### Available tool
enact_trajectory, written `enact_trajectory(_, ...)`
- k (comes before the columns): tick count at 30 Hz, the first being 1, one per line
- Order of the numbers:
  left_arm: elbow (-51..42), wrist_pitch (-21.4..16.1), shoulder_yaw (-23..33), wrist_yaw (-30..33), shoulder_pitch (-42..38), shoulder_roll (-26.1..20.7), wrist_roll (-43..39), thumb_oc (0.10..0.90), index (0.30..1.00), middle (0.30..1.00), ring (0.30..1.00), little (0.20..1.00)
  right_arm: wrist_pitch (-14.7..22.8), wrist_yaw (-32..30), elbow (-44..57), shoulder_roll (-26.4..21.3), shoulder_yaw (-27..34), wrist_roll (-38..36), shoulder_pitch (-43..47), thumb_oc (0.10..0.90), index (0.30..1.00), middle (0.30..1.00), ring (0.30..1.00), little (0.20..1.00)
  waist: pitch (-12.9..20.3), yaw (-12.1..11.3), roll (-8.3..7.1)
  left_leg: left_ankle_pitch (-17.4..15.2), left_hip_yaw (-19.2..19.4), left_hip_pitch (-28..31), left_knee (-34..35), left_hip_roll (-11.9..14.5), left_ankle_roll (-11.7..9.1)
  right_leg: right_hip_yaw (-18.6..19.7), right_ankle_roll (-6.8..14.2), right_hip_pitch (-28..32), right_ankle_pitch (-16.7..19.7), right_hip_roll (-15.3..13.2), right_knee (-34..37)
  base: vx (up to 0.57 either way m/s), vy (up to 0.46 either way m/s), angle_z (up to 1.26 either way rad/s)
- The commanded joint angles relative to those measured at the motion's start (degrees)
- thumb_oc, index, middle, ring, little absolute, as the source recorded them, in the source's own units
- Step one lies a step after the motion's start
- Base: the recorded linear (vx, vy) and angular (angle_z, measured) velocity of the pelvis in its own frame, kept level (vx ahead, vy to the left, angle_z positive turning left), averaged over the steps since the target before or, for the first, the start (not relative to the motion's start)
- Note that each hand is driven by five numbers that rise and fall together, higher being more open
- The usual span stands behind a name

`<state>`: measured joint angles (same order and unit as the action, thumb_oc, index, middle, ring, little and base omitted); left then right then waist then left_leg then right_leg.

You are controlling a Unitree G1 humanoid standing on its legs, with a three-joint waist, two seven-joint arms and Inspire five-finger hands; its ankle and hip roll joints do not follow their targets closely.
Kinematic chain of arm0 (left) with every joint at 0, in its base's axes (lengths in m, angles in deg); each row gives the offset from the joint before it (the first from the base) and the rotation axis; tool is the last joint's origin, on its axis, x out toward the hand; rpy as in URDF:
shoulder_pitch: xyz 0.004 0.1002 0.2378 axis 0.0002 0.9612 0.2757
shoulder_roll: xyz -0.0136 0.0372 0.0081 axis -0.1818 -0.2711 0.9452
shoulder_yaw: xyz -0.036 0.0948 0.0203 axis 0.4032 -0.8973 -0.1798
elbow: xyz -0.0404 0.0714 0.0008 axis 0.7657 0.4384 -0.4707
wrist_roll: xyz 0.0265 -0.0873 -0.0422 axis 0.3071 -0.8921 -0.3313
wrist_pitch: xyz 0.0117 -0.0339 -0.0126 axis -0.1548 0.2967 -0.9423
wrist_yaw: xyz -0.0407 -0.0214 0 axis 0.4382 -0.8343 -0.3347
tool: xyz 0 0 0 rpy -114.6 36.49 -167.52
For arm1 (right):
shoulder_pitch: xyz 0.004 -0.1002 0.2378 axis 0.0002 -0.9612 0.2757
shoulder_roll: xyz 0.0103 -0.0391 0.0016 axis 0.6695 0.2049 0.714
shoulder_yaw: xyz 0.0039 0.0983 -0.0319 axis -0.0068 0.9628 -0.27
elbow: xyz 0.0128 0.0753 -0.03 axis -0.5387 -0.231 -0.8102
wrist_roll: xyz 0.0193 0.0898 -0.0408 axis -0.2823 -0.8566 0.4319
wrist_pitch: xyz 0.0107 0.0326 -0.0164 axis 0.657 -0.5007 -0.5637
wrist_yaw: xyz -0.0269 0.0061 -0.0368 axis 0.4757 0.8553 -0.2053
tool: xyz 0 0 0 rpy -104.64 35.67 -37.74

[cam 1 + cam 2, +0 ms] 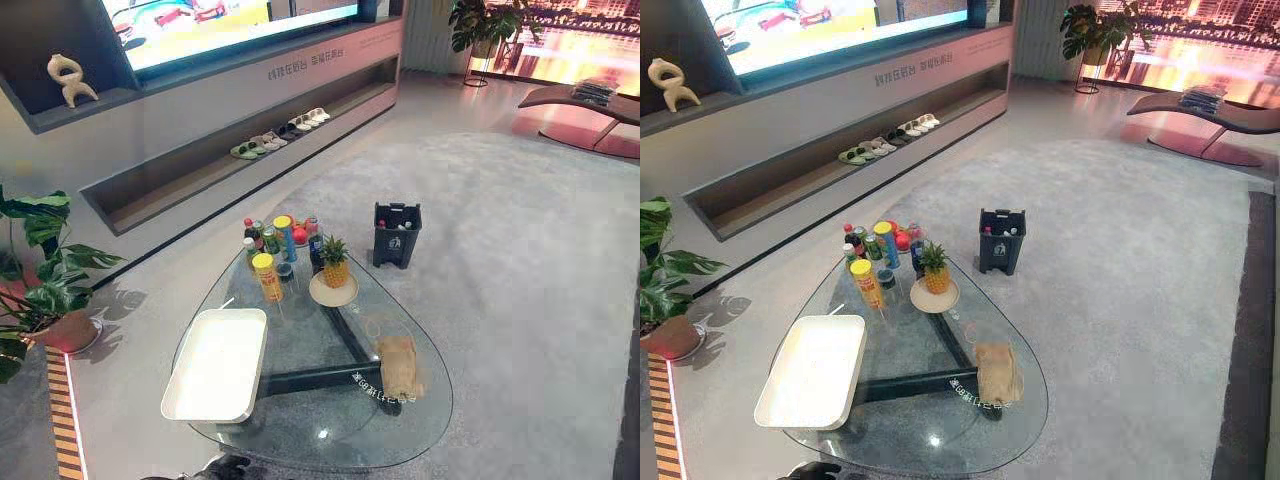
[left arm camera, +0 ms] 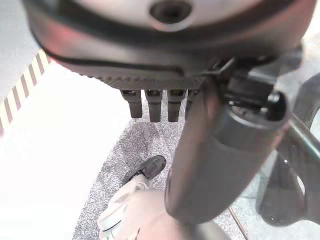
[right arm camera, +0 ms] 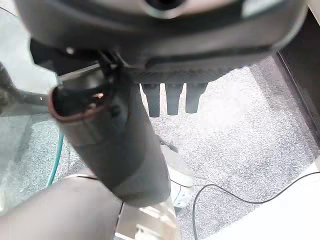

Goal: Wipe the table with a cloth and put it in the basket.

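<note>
step: very start by my read; the cloth isn't picked up and no wiping is under way
cloth: brownish, lying crumpled flat on the glass tabletop, lower right of centre in the left eye view, close to the right rim; nothing is touching it
basket: white, shallow and tray-like, lower left of the frame on the same tabletop, empty; well apart from the cloth, with the dark table frame showing through the glass between them
next move: I'd guess the right arm has to come up and out over the glass and close on the cloth, since it's on that side; the cloth sits low and flat, so it probably needs a pinch from above
left robot hand: hanging low over the grey carpet, fingers straight and relaxed, holding nothing
right robot hand: same deal, down over the carpet by the glass edge; fingers loose, empty
clutter: pineapple on a plate and a bunch of cans and bottles at the far end, upper middle of the tabletop; worth steering the wipe around
</note>
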<state>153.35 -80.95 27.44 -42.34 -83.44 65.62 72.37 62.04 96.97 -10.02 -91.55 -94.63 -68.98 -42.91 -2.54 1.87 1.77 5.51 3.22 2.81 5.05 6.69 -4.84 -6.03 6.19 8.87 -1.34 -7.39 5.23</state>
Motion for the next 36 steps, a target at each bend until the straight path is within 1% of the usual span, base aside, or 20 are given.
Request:
enact_trajectory(1,4.06,-0.63,-1.05,0.29,-4.5,0.78,2.55,0.8,0.9,0.9,0.9,0.9,-0.69,-0.46,-3.53,0.79,0.32,-0.73,4.6,0.8,0.9,0.9,0.9,0.9,-2.57,-1.53,-1.43,-6.65,0.91,3.32,-0.05,-1.8,1.2,-1.08,0.03,-2.29,2.4,-0.5,-0.23,-0.09,-0.059,-0.38)
enact_trajectory(5,4.02,-0.95,-0.99,-0.49,-4.56,0.83,1.28,0.8,0.9,0.9,0.9,0.9,-0.66,-0.45,-3.6,0.67,0.23,-0.77,4.78,0.8,0.9,0.9,0.9,0.9,-2.52,-1.58,-1.39,-6.72,0.87,3.41,-0.05,-1.78,1.2,-1.07,0.02,-2.21,2.31,-0.47,-0.23,0.0,0.0,0.0)
enact_trajectory(20,4.21,-0.26,-0.59,1.03,-4.11,0.77,1.74,0.8,0.9,0.9,0.9,0.9,-1.1,-1.37,-3.6,0.65,0.36,-0.53,4.58,0.8,0.9,0.9,0.9,0.9,-2.57,-1.81,-1.48,-6.6,0.77,3.39,-0.05,-1.62,1.1,-1.38,-0.06,-2.05,2.26,-0.4,-0.23,0.0,0.0,0.0)
enact_trajectory(24,4.32,0.13,-0.41,1.3,-4.22,0.73,1.55,0.8,0.9,0.9,0.9,0.9,-1.23,-2.38,-3.68,0.57,0.57,-0.68,4.7,0.8,0.9,0.9,0.9,0.9,-2.52,-1.85,-1.45,-6.58,0.61,3.35,-0.05,-1.7,1.12,-1.39,-0.05,-2.05,2.28,-0.41,-0.23,0.0,0.0,0.0)
enact_trajectory(28,4.5,0.32,0.45,2.22,-3.92,0.59,0.44,0.8,0.9,0.9,0.9,0.9,-1.5,-5.05,-3.69,0.25,1.13,-0.39,4.54,0.8,0.9,0.9,0.9,0.9,-2.52,-1.76,-1.37,-6.5,0.47,3.33,-0.05,-1.73,1.1,-1.22,-0.05,-2.1,2.35,-0.32,-0.23,0.01,0.002,0.0)
enact_trajectory(31,4.34,0.23,1.21,3.02,-3.56,0.22,-0.19,0.8,0.9,0.9,0.9,0.9,-1.92,-6.53,-3.76,-0.49,1.73,-0.54,4.46,0.8,0.9,0.9,0.9,0.9,-2.94,-1.7,-1.24,-6.36,0.29,3.19,-0.05,-1.81,1.04,-0.8,-0.1,-2.19,2.43,-0.14,-0.23,0.06,0.016,0.0)
enact_trajectory(34,3.87,0.42,1.58,3.48,-3.4,-0.34,-1.78,0.8,0.9,0.9,0.9,0.9,-2.86,-6.44,-3.47,-1.41,2.25,-1.19,4.44,0.8,0.9,0.9,0.9,0.9,-3.63,-1.61,-1.02,-6.03,0.1,2.56,-0.05,-1.86,1.01,-0.4,-0.1,-2.8,2.68,-0.03,-0.23,0.05,0.022,0.01)
enact_trajectory(36,3.66,0.44,2.21,4.03,-3.39,-0.89,-3.54,0.8,0.9,0.9,0.9,0.9,-3.8,-6.54,-3.44,-2.07,2.85,-3.11,4.56,0.8,0.9,0.9,0.9,0.9,-4.5,-1.53,-0.76,-5.73,0.02,1.88,-0.05,-1.92,1.08,-0.02,-0.15,-3.61,3.0,0.01,-0.23,0.04,0.042,0.01)
